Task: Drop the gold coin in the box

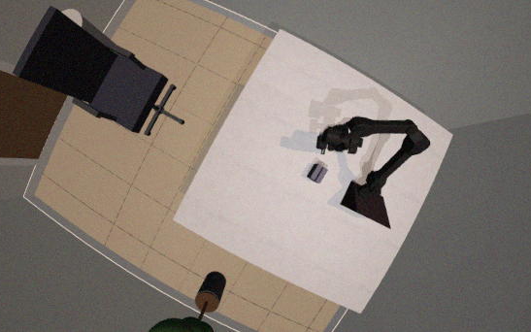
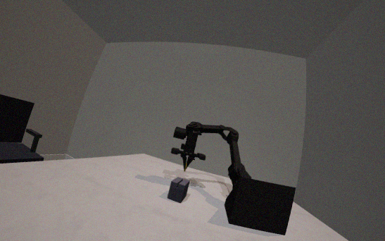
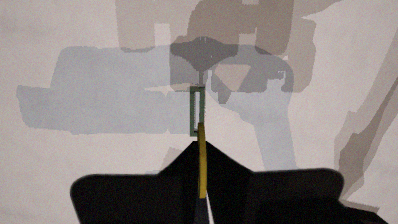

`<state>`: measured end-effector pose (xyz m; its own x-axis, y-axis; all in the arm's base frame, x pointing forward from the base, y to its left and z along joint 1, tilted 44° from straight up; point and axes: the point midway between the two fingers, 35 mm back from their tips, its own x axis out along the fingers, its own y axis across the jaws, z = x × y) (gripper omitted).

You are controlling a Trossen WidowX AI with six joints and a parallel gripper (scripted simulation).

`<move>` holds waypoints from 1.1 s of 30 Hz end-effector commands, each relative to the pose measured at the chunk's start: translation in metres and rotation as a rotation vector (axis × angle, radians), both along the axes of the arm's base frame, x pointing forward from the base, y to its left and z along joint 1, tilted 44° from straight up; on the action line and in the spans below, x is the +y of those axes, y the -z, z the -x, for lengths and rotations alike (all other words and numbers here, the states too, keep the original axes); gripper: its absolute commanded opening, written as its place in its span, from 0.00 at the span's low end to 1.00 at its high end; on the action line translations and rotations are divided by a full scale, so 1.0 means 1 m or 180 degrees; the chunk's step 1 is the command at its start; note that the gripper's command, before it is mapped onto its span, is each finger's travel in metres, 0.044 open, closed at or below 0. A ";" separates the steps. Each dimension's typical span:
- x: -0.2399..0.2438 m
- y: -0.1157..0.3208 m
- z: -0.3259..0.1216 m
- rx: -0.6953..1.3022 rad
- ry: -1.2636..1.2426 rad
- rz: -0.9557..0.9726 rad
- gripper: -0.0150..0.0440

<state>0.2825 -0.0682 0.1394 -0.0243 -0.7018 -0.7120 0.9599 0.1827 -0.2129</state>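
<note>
Your tool (image 3: 202, 172) is closed on the gold coin (image 3: 201, 160). In the wrist view the two dark fingers meet on the coin's flat faces, and the coin runs edge-on between them as a thin yellow strip, its far end projecting past the fingertips.

Beyond the tool, on the white table (image 3: 60, 165), you see the dark-green holder (image 3: 196, 111). It shows as a narrow upright frame with pale table visible through its middle. The coin's projecting tip overlaps the near end of the holder in this view; you cannot tell from the wrist view alone whether the two touch.

In the exterior view the tool (image 2: 186, 165) points straight down and hangs above the table (image 2: 66, 197), with a thin yellow sliver of the coin (image 2: 186, 163) visible at its tip. The grey box (image 2: 179, 189) stands on the table below the tool and nearer the camera, apart from it, with the slot a dark line in its lid.

In the top view the box (image 1: 317, 173) lies just beside the tool (image 1: 322, 149), to the left of the arm's dark base (image 1: 369, 203). The holder is too small to make out there.
</note>
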 end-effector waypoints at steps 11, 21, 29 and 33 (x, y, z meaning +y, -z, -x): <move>0.007 -0.008 -0.003 -0.0601 0.0593 0.0004 0.25; 0.008 -0.007 -0.004 -0.0943 0.0942 0.0014 0.25; 0.022 0.006 -0.006 -0.0942 0.0939 -0.0008 0.25; 0.029 0.013 -0.007 -0.0941 0.0938 -0.0017 0.25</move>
<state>0.2903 -0.0437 0.1349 -0.0069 -0.6945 -0.7194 0.9902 -0.1050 0.0919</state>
